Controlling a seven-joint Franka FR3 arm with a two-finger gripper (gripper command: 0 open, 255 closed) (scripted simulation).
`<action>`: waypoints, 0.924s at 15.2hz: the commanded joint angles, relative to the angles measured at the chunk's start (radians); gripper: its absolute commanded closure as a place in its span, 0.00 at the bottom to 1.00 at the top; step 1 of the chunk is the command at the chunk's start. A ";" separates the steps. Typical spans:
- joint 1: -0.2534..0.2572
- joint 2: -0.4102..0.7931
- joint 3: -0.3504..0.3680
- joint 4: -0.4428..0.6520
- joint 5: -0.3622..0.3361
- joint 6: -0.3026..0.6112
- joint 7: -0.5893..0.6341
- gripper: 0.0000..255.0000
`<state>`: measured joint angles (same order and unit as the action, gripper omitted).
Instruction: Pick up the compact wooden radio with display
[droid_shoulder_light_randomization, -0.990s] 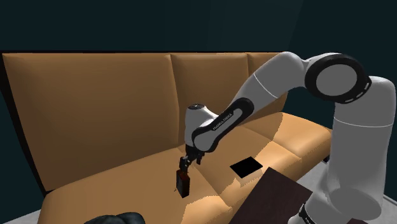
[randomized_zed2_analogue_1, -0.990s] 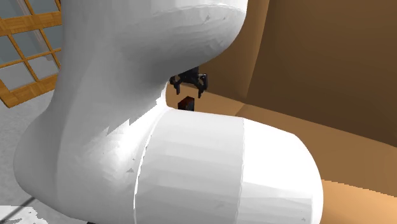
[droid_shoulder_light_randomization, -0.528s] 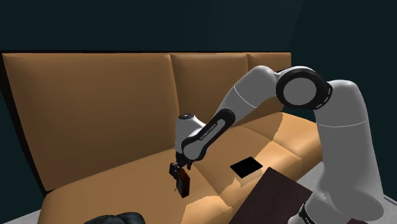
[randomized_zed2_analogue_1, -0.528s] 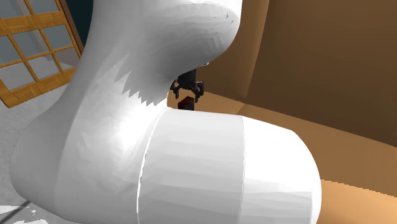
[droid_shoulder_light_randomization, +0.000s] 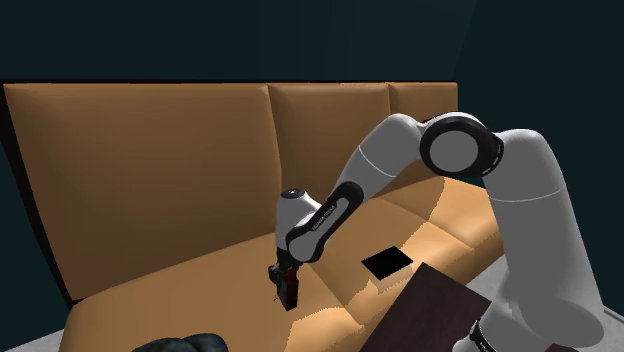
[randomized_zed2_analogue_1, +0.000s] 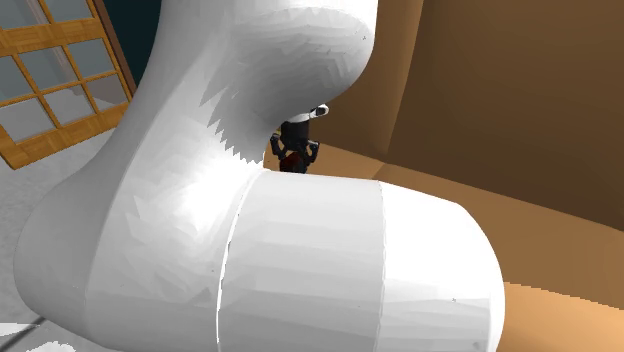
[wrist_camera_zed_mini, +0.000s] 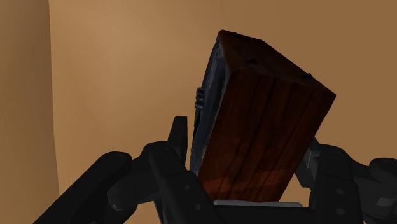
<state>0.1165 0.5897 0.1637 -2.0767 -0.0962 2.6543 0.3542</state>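
Radio (droid_shoulder_light_randomization: 291, 292), a wood-grained block, stands on end on the tan sofa (droid_shoulder_light_randomization: 150, 190) seat, long axis roughly vertical, on the cushion at the shoulder view's left, near a flat black square (droid_shoulder_light_randomization: 386, 264). In the wrist view its dark front face turns toward one finger. The white arm (droid_shoulder_light_randomization: 400, 160) reaches down and left, wrist bent downward. The gripper (wrist_camera_zed_mini: 246, 137) straddles the radio, fingers (wrist_camera_zed_mini: 179, 133) apart and close on either side; contact unclear.
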 joint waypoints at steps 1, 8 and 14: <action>0.001 0.002 0.000 0.000 0.000 0.002 0.001 1.00; 0.000 0.003 -0.001 0.000 -0.001 0.003 0.000 1.00; -0.010 -0.059 0.012 -0.013 0.012 -0.045 -0.007 1.00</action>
<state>0.1086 0.5442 0.1730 -2.0883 -0.0873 2.6204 0.3488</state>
